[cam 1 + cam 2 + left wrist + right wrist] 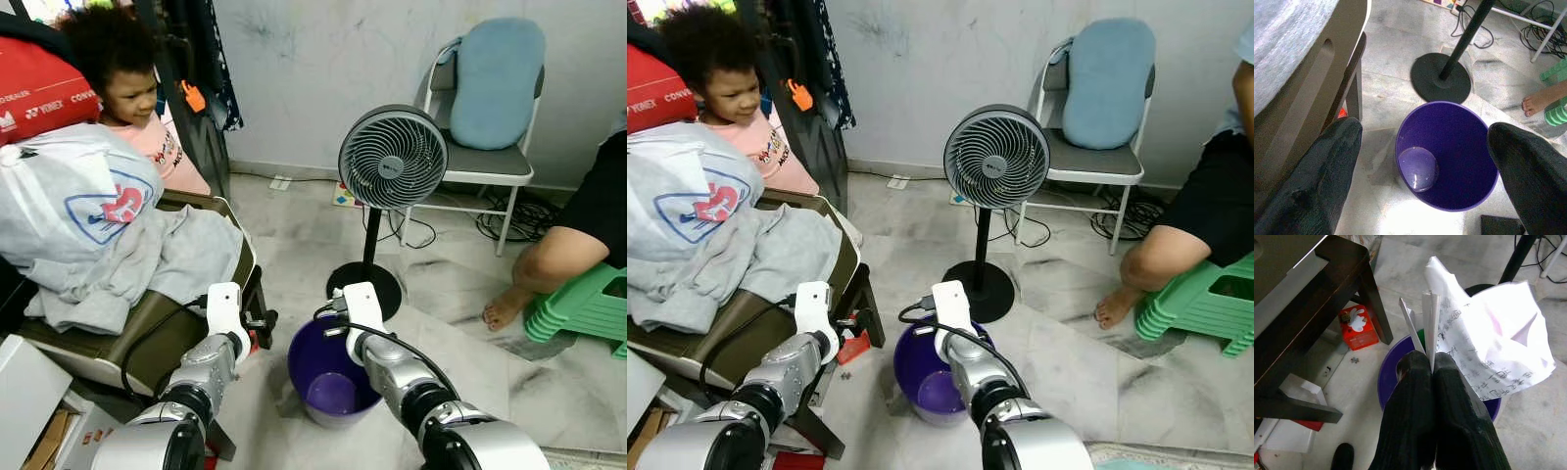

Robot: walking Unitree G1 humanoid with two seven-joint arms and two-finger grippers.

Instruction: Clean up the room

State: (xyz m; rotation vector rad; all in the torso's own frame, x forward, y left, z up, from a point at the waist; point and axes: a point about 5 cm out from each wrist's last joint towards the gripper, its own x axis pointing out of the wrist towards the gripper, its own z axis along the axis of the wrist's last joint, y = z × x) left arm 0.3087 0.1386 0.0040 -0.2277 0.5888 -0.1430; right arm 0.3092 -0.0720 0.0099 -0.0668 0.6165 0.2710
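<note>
A purple bin [328, 384] stands on the marble floor between my two arms, and nothing lies inside it [1459, 147]. My right gripper [1424, 361] is shut on a crumpled white sheet of paper [1488, 338] with printed writing. It holds the paper just above the bin's rim [1385, 377]. My left gripper [1425, 129] is open, its two black fingers [1332, 161] spread wide above the bin, next to the dark armchair.
A standing fan [392, 157] is just behind the bin. A dark armchair [162, 328] piled with grey clothes is at left, with a child [127, 88] behind it. A small red box [1356, 325] lies under it. A person's foot [505, 308], green stools [583, 308] and a folding chair [495, 88] stand right.
</note>
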